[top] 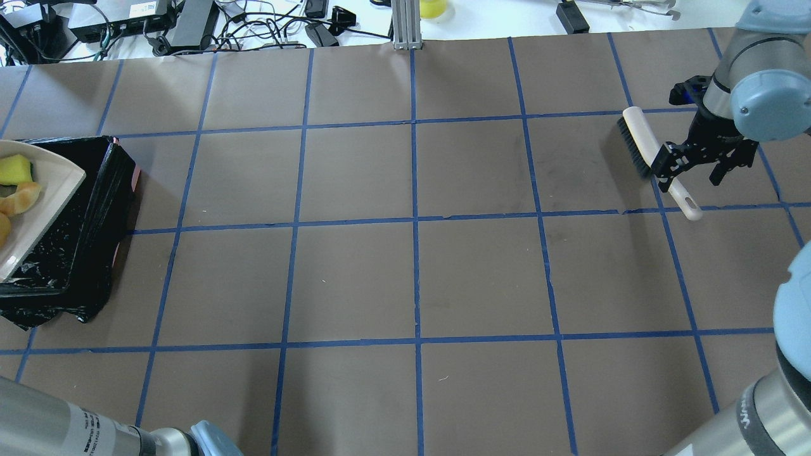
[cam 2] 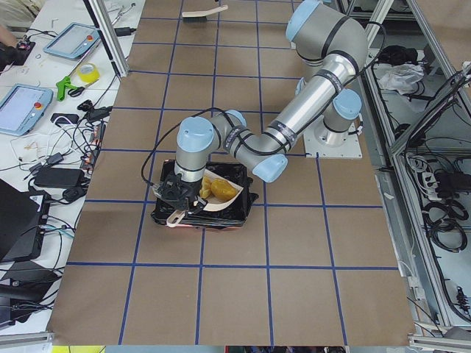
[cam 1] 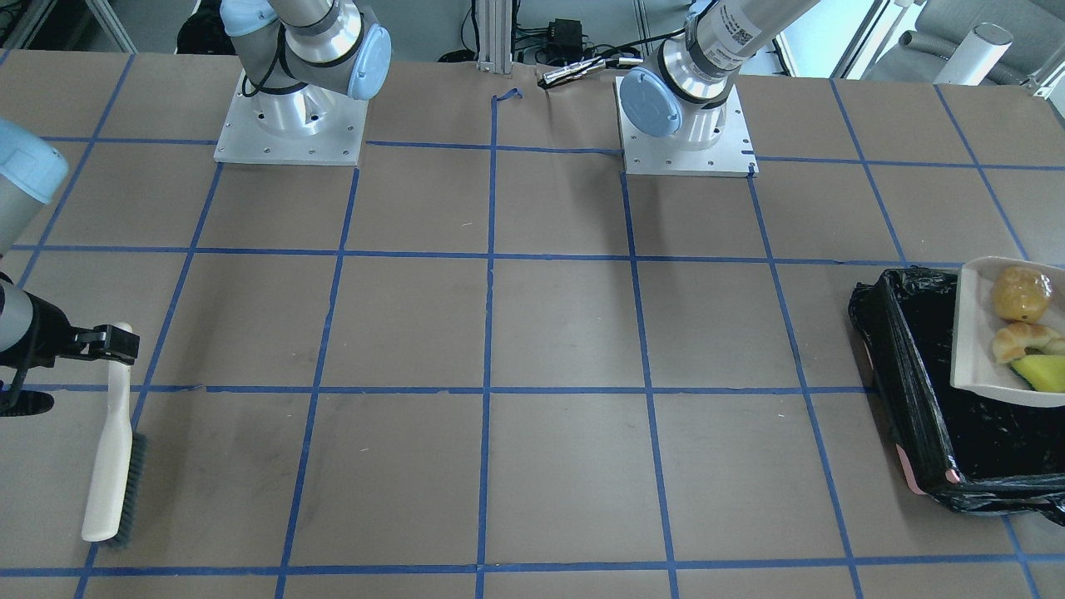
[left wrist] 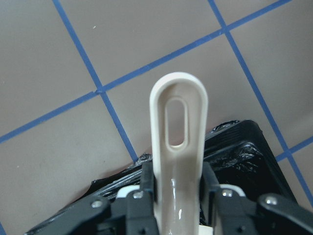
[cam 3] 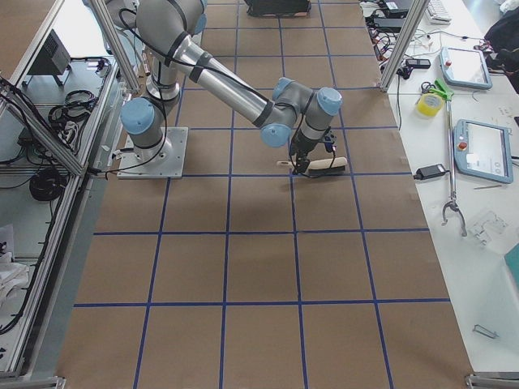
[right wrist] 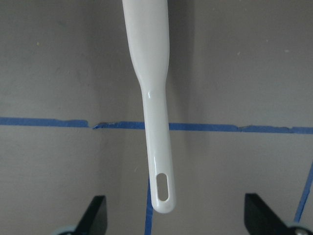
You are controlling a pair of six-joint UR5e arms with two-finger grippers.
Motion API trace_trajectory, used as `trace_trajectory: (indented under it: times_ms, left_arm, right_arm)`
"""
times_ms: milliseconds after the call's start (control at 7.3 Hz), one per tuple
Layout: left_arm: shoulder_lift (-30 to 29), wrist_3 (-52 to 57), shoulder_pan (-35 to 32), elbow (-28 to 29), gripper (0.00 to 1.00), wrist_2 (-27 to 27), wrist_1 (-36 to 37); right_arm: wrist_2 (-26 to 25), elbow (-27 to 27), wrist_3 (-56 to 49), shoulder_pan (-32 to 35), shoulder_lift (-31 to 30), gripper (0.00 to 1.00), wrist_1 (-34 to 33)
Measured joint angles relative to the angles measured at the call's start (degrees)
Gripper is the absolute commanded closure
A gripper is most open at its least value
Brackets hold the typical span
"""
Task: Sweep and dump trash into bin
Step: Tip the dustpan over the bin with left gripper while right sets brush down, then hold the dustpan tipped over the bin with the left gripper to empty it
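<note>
The trash lies in a beige dustpan (cam 1: 968, 333) held over the bin (cam 1: 911, 374), a box lined with black plastic. The trash is a golden-brown lump (cam 1: 1022, 294), a tan croissant piece (cam 1: 1027, 339) and a yellow-green sponge wedge (cam 1: 1044, 372). My left gripper (left wrist: 178, 196) is shut on the dustpan handle (left wrist: 178, 112). The dustpan (top: 54, 187) and bin (top: 89, 215) also show at the left of the overhead view. My right gripper (top: 690, 176) is open, its jaws wide apart above the handle of the beige hand brush (top: 640, 142), which lies on the table.
Brown paper with blue tape grid lines (top: 415, 218) covers the table. The two arm bases (cam 1: 291, 125) stand at the robot's edge. The brush handle (right wrist: 156, 122) lies on the table below the spread fingers in the right wrist view. Cables and electronics (top: 158, 25) lie beyond the far edge.
</note>
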Motion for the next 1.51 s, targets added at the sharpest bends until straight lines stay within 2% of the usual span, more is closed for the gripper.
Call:
trace_trajectory:
  times_ms: [274, 685, 959, 1096, 1507]
  left_arm:
    - [0.3, 3.0, -0.2, -0.5, 1.00, -0.1, 5.7]
    - [1.9, 4.8, -2.4, -1.4, 1.00, -0.1, 9.8]
    - [3.6, 6.0, -5.6, -2.0, 1.00, 0.2, 11.3]
    - [4.0, 8.3, -6.2, -2.9, 1.00, 0.2, 13.2]
    - [4.4, 14.1, -6.2, -5.8, 1.00, 0.3, 20.3]
  right_arm:
    - [1.4, -3.5, 0.3, 2.6, -7.6, 0.00, 7.0]
    - [2.7, -11.9, 9.2, 12.6, -12.4, 0.00, 17.9]
    - [4.0, -14.0, 16.9, 20.9, -13.6, 0.00, 19.8]
    - [6.8, -13.8, 19.3, 24.3, -14.2, 0.00, 19.3]
    - [11.5, -12.1, 20.9, 27.3, -15.0, 0.00, 16.9]
